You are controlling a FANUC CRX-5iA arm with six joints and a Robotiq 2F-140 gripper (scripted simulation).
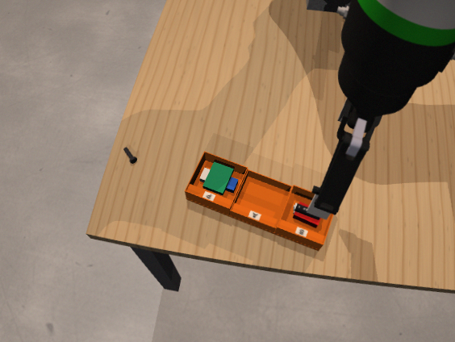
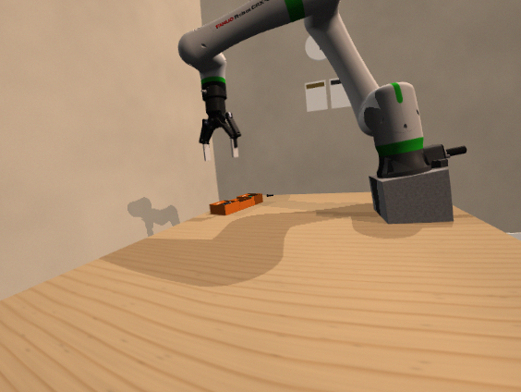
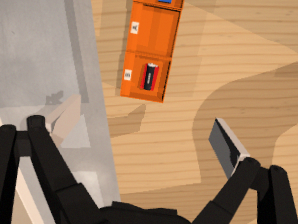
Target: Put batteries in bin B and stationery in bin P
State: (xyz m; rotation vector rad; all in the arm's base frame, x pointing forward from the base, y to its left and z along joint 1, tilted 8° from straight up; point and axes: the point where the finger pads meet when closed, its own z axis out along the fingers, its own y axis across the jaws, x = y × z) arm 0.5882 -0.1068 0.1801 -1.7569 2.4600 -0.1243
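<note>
Batteries, red and black point(image 1: 306, 214), lie inside one end bin point(image 1: 323, 238) of a row of three orange bins that touch side by side near the table's edge; a small white label sits on that bin's front wall, its letter too small to read for sure. The middle bin point(image 1: 262, 193) shows only its orange floor and a like label. The far end bin point(image 1: 194, 189) holds a green flat item point(image 1: 219, 177) lying over a white piece point(image 1: 205, 174) and a blue piece point(image 1: 231, 184). High above the bin row hangs the gripper point(image 2: 221, 149), fingers spread wide with nothing between them. On the arm's upper link point(image 2: 240, 18) red lettering reads "FANUC", followed by smaller grey text that is not legible. The table point(image 1: 202, 81) is light striped wood on dark legs. Near another edge of the table, a small black bolt-like thing point(image 1: 130, 155) lies on the tabletop. Behind the arm's grey pedestal point(image 2: 439, 208), two pale sheets point(image 2: 316, 96) hang on a grey wall, their print unreadable.
</note>
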